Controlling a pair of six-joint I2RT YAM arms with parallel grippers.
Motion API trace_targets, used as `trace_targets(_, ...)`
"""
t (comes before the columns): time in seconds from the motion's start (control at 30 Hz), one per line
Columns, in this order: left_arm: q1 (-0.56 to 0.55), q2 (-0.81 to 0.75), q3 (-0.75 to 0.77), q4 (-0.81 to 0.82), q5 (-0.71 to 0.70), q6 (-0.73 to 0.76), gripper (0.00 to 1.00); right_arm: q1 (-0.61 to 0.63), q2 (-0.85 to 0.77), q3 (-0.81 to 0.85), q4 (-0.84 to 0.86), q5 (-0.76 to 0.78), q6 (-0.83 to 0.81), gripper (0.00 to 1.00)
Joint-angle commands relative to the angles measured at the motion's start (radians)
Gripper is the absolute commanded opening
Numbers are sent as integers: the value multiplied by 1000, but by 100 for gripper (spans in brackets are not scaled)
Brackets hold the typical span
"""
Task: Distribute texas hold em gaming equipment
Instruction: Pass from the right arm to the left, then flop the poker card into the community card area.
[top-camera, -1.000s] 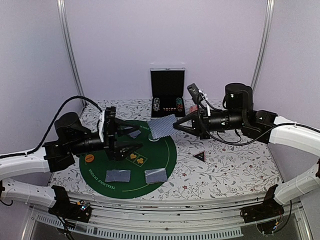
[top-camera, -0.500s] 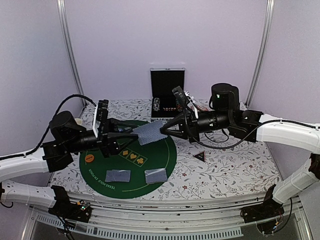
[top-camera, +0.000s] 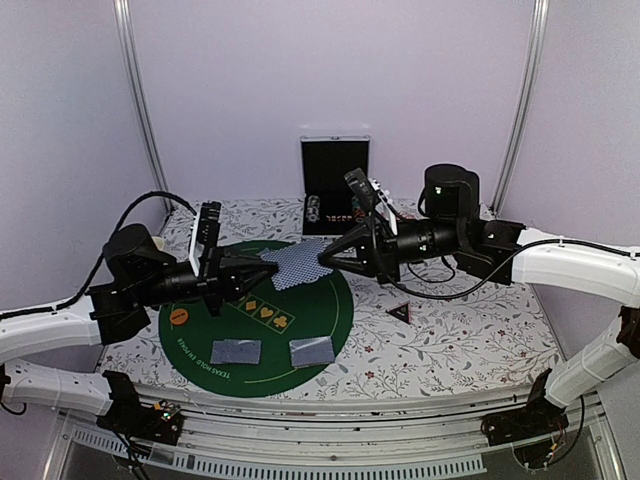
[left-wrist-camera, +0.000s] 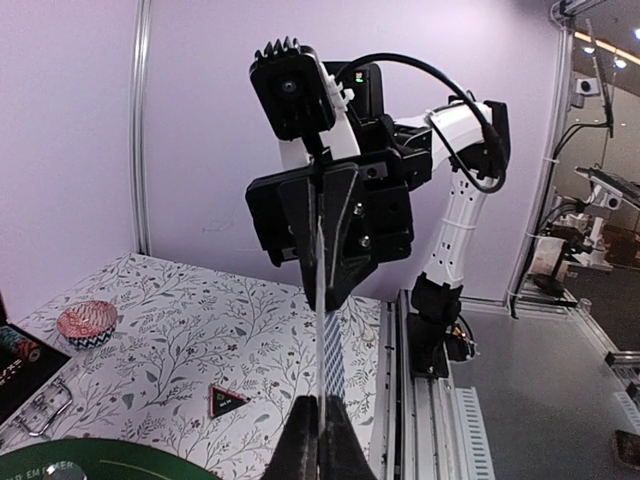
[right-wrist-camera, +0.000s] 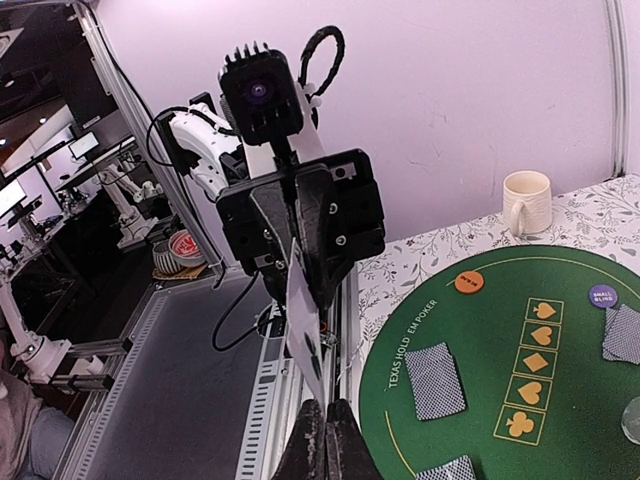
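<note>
A grey-blue-backed playing card (top-camera: 292, 266) hangs in the air over the green felt mat (top-camera: 340, 300), held from both sides. My left gripper (top-camera: 266, 272) is shut on its left edge and my right gripper (top-camera: 322, 262) on its right edge. The left wrist view shows the card (left-wrist-camera: 330, 350) edge-on, running from my left gripper (left-wrist-camera: 320, 440) up into the right one. In the right wrist view its white face (right-wrist-camera: 303, 320) rises from my right gripper (right-wrist-camera: 326, 432). I cannot tell if it is one card or a thin stack. Two small piles of cards (top-camera: 236, 351) (top-camera: 311, 351) lie on the mat's near side.
An orange disc (top-camera: 179, 317) sits at the mat's left edge and a blue disc (right-wrist-camera: 601, 296) on the mat. A black triangular marker (top-camera: 400, 312) lies right of the mat. An open black case (top-camera: 335, 185) stands at the back. A white mug (right-wrist-camera: 527, 203) is beside the mat.
The right gripper carried the card leftward. The left gripper stayed in place and shut on the card's free edge.
</note>
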Motion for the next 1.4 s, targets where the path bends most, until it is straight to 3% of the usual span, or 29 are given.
trace_targets(0.0, 9, -12, 16, -31, -29, 42, 0, 9, 6, 28, 17, 14, -3, 4)
trace_targets(0.1, 10, -28, 85, -229, -195, 132, 0, 4, -11, 28, -37, 137, -16, 49)
trace_targets(0.2, 12, 5, 206, -499, -546, 297, 0, -11, -43, 12, -94, 254, -27, 89)
trace_targets(0.23, 14, 30, 238, -571, -669, 385, 0, -14, -56, -1, -102, 273, -30, 98)
trace_targets(0.33, 23, 128, 280, -735, -955, 607, 0, -29, -93, -38, -106, 281, -38, 99)
trace_targets(0.43, 77, 202, 254, -798, -1048, 795, 0, -33, -122, -75, -106, 276, -54, 99)
trace_targets(0.57, 250, 216, 226, -770, -884, 920, 0, -35, -154, -115, -101, 249, -94, 99)
trace_targets(0.7, 406, 208, 173, -694, -648, 1148, 0, -39, -171, -141, -100, 208, -143, 99)
trace_targets(0.83, 594, 269, 156, -640, -518, 1273, 0, -44, -192, -163, -106, 182, -182, 99)
trace_targets(0.97, 638, 339, 134, -567, -433, 1315, 0, -58, -221, -199, -106, 178, -236, 99)
trace_targets(1.2, 655, 509, 128, -393, -423, 1365, 0, -84, -221, -221, -114, 155, -260, 99)
trace_targets(1.37, 661, 572, 84, -432, -397, 1461, 0, -93, -214, -221, -118, 148, -264, 99)
